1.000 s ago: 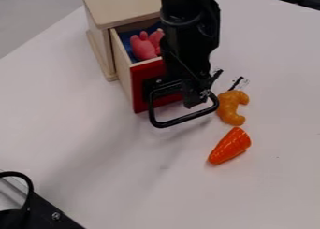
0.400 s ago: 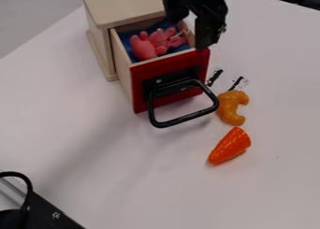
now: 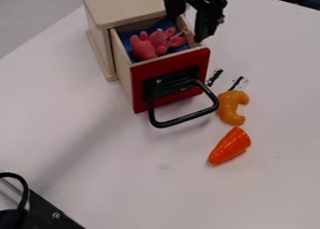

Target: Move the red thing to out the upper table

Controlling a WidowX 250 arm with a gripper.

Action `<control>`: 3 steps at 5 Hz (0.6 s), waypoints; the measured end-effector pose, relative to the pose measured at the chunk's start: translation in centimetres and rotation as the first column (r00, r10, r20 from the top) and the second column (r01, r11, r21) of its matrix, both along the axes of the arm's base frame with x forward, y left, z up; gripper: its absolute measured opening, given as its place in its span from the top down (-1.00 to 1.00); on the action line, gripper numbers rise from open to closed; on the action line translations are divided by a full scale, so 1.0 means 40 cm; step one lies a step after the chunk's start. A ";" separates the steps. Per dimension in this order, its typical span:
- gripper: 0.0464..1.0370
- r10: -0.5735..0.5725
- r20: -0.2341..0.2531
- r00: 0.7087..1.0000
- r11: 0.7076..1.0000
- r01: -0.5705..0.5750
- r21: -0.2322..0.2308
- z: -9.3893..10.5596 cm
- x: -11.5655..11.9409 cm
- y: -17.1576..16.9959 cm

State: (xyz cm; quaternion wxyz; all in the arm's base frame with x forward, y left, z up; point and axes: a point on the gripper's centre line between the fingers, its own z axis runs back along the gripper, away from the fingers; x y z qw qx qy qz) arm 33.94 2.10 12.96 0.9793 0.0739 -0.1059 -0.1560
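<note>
Pinkish-red toy [image 3: 143,48] is located inside the drawer [image 3: 169,74], on the blue lining [image 3: 128,35]. Rounded lobes are presented along its upper side; whether it is formed of one piece or several cannot be determined.

The gripper [image 3: 191,34] is positioned over the right-hand part of the drawer in the camera view, pointed downward. Its two fingers are spread, with a clear gap between them. Nothing is seen to be clamped; whether the toy or the drawer wall is touched cannot be determined.

The drawer is pulled out from the pale wooden box [image 3: 122,10], in whose top a slot is cut. A black wire handle [image 3: 184,119] is fitted to the red drawer front. Just beside the handle, a curved orange piece [image 3: 231,107] is placed on the white table [image 3: 119,162]. Near it, toward the bottom of the view, a cone-shaped orange piece [image 3: 230,146] is laid on its side. A black cable [image 3: 25,183] is routed at the lower left.
</note>
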 end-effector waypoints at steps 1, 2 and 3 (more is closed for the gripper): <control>-0.92 0.032 -0.030 0.999 0.999 -0.032 0.001 -0.032 0.011 0.036; -0.92 0.060 -0.017 0.998 0.998 -0.060 0.014 -0.052 0.024 0.063; -0.92 0.078 -0.041 0.996 0.997 -0.078 0.007 -0.077 0.024 0.073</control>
